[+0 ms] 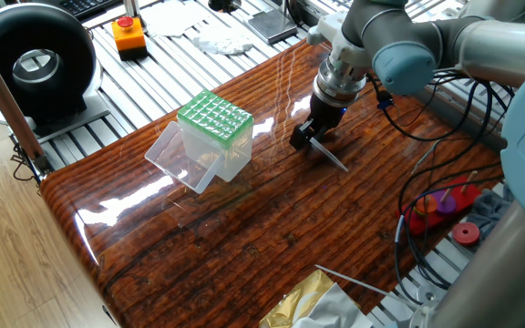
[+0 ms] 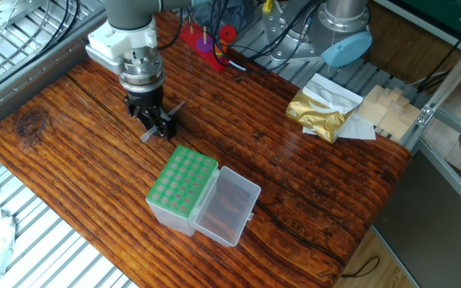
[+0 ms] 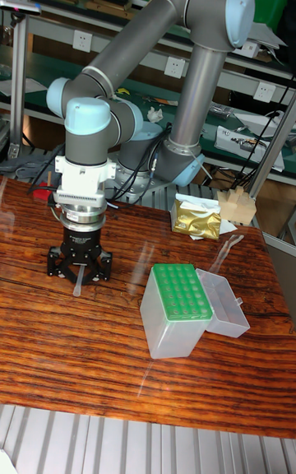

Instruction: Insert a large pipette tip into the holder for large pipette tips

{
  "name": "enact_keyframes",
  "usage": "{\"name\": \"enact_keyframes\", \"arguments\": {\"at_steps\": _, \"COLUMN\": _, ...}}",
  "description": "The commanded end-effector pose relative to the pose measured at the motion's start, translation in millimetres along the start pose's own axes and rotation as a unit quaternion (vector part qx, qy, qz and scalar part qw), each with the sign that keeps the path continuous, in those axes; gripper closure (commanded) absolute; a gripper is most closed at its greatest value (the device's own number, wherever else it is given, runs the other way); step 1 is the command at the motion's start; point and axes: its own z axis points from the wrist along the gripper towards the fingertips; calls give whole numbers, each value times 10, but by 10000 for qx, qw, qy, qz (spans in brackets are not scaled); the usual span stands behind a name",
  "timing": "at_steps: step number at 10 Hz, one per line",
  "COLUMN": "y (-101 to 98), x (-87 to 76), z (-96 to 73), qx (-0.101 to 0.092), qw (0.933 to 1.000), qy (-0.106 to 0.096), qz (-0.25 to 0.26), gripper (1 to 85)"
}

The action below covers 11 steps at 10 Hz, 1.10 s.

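Pipette tip point(image 1: 334, 159) middle behind claw point(image 1: 309, 138).

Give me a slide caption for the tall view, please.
Robot arm's end effector is around a large pipette tip on the wooden table, beside the green-topped tip holder.

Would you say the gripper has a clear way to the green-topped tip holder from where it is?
Probably yes: the gripper, around the pipette tip, is beside the holder, whose grid is uncovered.
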Motion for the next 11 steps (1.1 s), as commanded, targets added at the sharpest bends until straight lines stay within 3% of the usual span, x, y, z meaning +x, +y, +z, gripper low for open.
{"name": "enact_keyframes", "arguments": {"at_steps": 1, "y": 14, "x": -47, "z": -13, "qx": -56, "qw": 9999, "qy": -85, "qz": 16, "gripper": 590}}
{"name": "enact_keyframes", "arguments": {"at_steps": 11, "y": 41, "x": -79, "z": -15, "qx": -108, "qw": 9998, "qy": -146, "qz": 2, "gripper": 577}}
